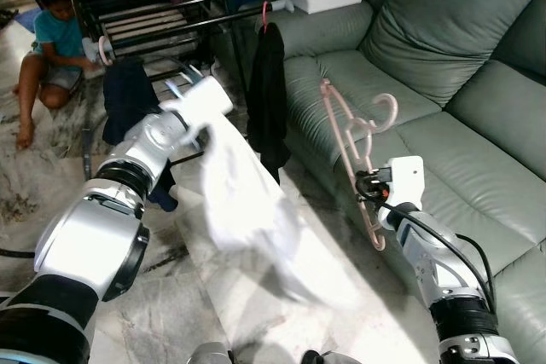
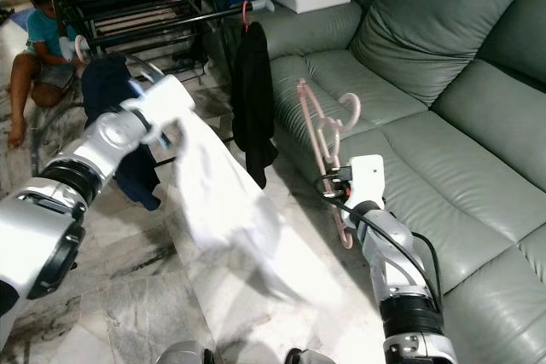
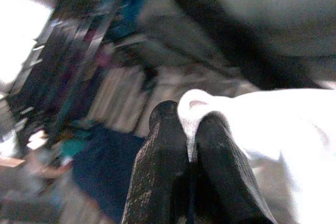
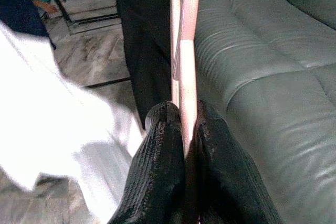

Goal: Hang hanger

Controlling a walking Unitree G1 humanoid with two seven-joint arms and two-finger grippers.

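The right gripper (image 1: 368, 183) is clamped on the pink hanger (image 1: 354, 138) at centre right of the frame — long axis near upright, hook out to the right — while the left gripper (image 1: 192, 130), clenched on the white garment (image 1: 247, 202), sits nearer the drying rack (image 1: 145, 2) at upper left — the hanger's likely destination

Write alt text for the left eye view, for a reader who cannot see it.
The robot's right gripper is shut on a pale pink plastic hanger held up before a grey-green leather sofa, while its left gripper pinches a white cloth garment that drapes toward the marble floor. Behind, a black garment hangs on a black metal drying rack, with a person seated beside it.
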